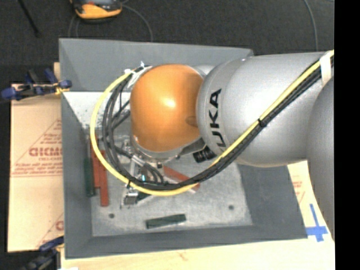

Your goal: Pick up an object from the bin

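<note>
My gripper (136, 176) hangs low over the left middle of the bin floor, mostly hidden under the arm's orange cover and cables. Just to its left a red-brown stick (100, 180) lies lengthwise, and a dark green stick (89, 177) lies beside that against the left wall. To the gripper's right a red piece (181, 176) pokes out from under the cables. A dark green flat bar (165, 221) rests on the floor near the front wall, below the gripper. Nothing shows as held.
The big silver arm and its orange cover hide the bin's back and right half. A yellow cable loops around the wrist down to floor level. Bare grey floor shows at the front right.
</note>
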